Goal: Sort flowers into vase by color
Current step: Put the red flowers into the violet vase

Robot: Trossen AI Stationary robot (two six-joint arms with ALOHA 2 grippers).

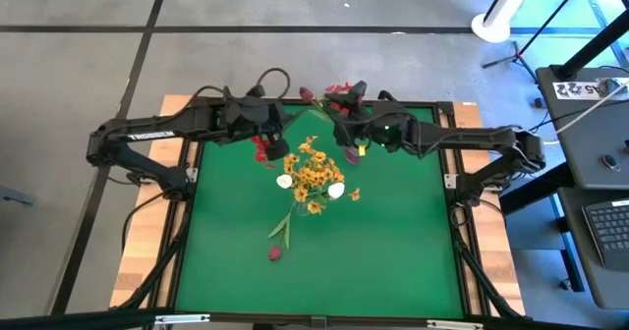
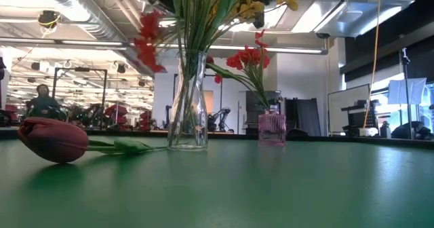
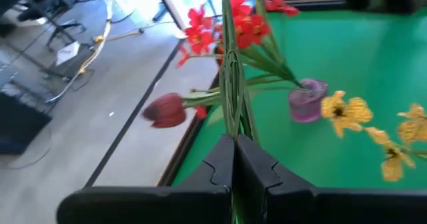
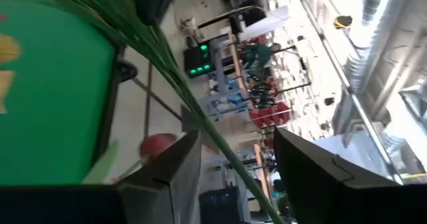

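Observation:
My left gripper (image 1: 278, 127) hangs over the table's far part, shut on thin green stems (image 3: 230, 84). Red blossoms (image 1: 260, 151) (image 2: 146, 45) show just below it. My right gripper (image 1: 341, 129) faces it, open, and long green stems (image 4: 167, 64) run between its fingers. In the middle, a clear vase (image 2: 188, 106) holds yellow flowers (image 1: 313, 173). At the far edge, a small pink vase (image 2: 272, 129) (image 3: 307, 101) holds red flowers (image 2: 247, 58). One maroon bud (image 2: 54, 138) lies on the table. Another maroon bud (image 3: 163, 109) juts out past the far edge. My left gripper pinches the green stems (image 3: 231, 127) between its two shut fingers. The fingers slant down toward the table's right, and the stems run on along them, forward past their tips. The stems are lifted clear of the table. Whether my right gripper touches the stems (image 4: 220, 144) I cannot tell.
White buds (image 1: 285, 182) show among the yellow flowers in the middle. The lying maroon bud (image 1: 274, 253) and its stem take up the near middle of the green mat (image 1: 393, 242). People and equipment show in the room beyond the far edge.

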